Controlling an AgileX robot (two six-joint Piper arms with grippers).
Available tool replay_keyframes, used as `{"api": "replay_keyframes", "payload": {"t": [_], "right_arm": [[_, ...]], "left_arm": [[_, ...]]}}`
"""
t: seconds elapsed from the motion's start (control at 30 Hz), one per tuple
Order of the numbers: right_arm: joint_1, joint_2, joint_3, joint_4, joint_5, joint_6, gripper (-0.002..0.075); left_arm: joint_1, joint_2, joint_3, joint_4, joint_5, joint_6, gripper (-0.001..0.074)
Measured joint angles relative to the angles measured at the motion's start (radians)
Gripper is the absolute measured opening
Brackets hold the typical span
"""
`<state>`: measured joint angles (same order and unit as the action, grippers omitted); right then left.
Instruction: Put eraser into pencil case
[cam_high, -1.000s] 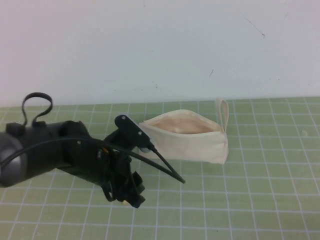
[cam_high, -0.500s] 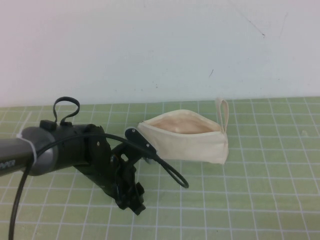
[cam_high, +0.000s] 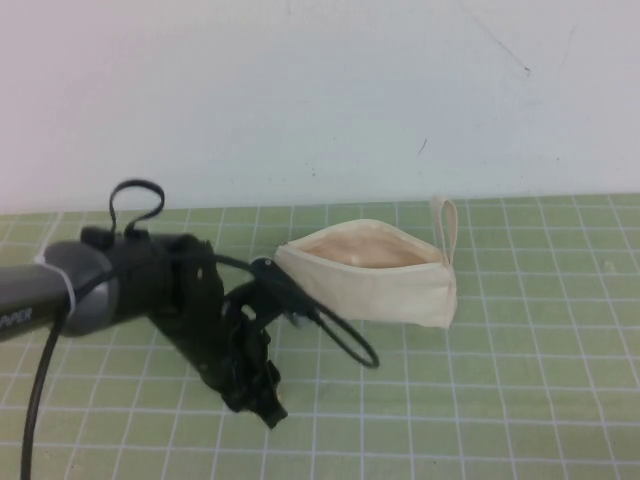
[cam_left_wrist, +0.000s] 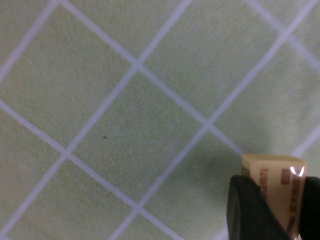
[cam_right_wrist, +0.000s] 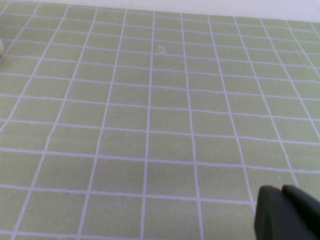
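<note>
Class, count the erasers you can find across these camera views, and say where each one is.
1: the eraser sits pinched in the left pincer above the green mat. None in the right pincer view; the pencil case could hide others.

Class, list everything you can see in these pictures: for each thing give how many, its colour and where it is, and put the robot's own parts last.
pencil case: one, cream-white with a peach lining, lying open-mouthed toward the back of the mat, right of centre, loop strap at its right end.
eraser: one, tan-yellow with dark print, held between the left pincer's fingers above the mat.
mat: one, green with a white grid, covering the table.
wall: one, white, behind the mat.
left pincer: one, black, low over the mat to the left of the pencil case, shut on the eraser.
right pincer: one, black, seen only in the right wrist view, over bare mat.
</note>
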<state>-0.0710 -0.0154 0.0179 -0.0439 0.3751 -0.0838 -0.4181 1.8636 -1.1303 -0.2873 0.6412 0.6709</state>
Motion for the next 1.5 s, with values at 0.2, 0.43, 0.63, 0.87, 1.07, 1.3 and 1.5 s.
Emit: {"api": "replay_keyframes", "payload": {"t": [0.2,0.43,0.63,0.87,1.07,1.3,1.5], "right_arm": [[0.0,0.0,0.0,0.0,0.0,0.0,-0.0001],[0.0,0.0,0.0,0.0,0.0,0.0,-0.0001],[0.0,0.0,0.0,0.0,0.0,0.0,-0.0001],[0.0,0.0,0.0,0.0,0.0,0.0,-0.0001],[0.0,0.0,0.0,0.0,0.0,0.0,-0.0001],[0.0,0.0,0.0,0.0,-0.001,0.0,-0.0001],[0.0,0.0,0.0,0.0,-0.001,0.0,-0.0001]], "left_arm": [[0.0,-0.019,-0.253,-0.037,0.208,-0.075,0.0177],[0.0,-0.012,-0.502,-0.168,0.077,-0.108,0.0177],[0.0,0.088,-0.539,-0.18,0.044,-0.111,0.0177],[0.0,0.138,-0.587,-0.178,0.055,-0.095,0.0339],[0.0,0.136,-0.681,-0.154,0.114,-0.147,0.0253],[0.0,0.009,-0.807,0.152,0.317,-0.259,0.0016],[0.0,-0.229,-0.799,0.432,0.339,-0.479,0.0001]]}}
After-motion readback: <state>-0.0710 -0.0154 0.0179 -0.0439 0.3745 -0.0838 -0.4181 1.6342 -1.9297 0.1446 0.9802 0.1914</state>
